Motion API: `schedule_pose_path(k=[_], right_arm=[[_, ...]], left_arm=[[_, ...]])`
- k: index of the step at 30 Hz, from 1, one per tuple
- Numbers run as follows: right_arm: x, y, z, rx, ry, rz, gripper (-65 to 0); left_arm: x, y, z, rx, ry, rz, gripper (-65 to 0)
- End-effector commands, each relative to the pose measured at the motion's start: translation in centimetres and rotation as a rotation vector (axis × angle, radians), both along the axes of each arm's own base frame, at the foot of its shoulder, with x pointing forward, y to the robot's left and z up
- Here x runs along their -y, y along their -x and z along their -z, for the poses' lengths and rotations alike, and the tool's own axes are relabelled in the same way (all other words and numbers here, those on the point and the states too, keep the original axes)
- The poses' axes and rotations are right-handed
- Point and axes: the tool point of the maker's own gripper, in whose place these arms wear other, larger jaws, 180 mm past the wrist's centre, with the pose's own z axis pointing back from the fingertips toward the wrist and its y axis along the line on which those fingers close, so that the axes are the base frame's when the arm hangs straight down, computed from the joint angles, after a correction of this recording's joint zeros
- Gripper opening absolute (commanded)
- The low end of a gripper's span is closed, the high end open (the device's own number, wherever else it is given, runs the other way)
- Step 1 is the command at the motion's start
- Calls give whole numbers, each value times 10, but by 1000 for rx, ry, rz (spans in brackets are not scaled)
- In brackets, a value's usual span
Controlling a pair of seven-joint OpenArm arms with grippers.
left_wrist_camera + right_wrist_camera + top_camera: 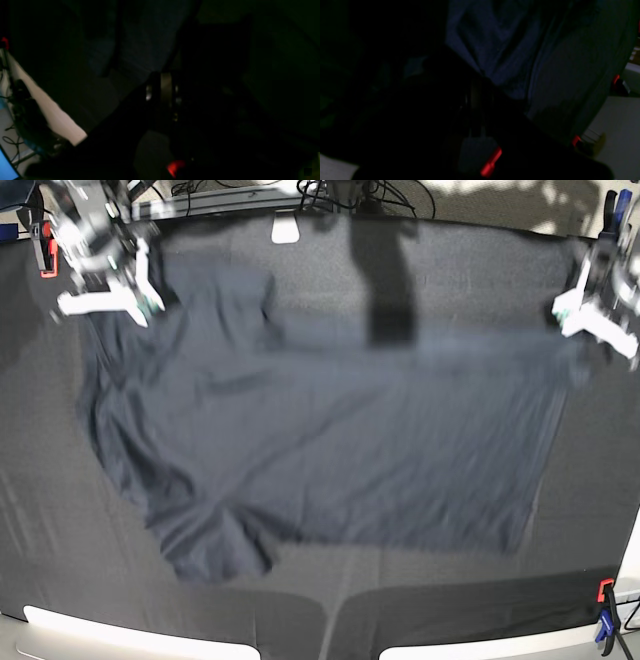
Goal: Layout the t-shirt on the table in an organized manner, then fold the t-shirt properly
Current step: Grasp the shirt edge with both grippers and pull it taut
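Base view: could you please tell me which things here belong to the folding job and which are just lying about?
Job:
- t-shirt, spread out
- table
- left hand, at the shirt's edge
- right hand, at the shirt's edge

Lying about:
- red clamp
- cables

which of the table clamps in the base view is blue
The clamp at the near right corner of the black cloth table; its blue body sets it apart from the red clamp at the far left edge.

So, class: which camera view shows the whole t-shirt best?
The base view: the t-shirt lies spread across the table, outline visible. The right wrist view shows only dim blue folds; the left wrist view is almost black, with a faint patch of fabric.
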Motion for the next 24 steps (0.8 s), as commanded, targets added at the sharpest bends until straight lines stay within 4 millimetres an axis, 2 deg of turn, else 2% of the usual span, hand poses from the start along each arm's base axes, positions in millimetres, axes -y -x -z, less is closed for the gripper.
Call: schedule_pose_path(k=[1,9,13,16,18,20,22,24], right_arm=[[8,2,-8,10,37,-4,-650],[18,33,-4,-45,89,-16,-650],[18,35,-5,-44,89,-9,-650],[13,35,-7,-42,74,-5,-650],[5,35,-10,-55,42,-12,-614],[-2,36,-14,-76,11,-16,-560],[-7,37,-20,-93,1,-35,-538],[-9,39,-25,-109,-1,-59,-538]], left_arm=[[-10,-2,-11,25,-38,0,-650],[-20,38,-26,-9,-58,-12,-650],[-21,43,-35,4,-46,-9,-650],[-25,43,-35,-7,-31,-63,-650],[-25,44,-34,-12,-23,-78,-650],[-28,45,-34,-19,-40,-89,-561],[-34,46,-34,-28,-72,-109,-476],[-39,50,-33,-52,-107,-125,-451]])
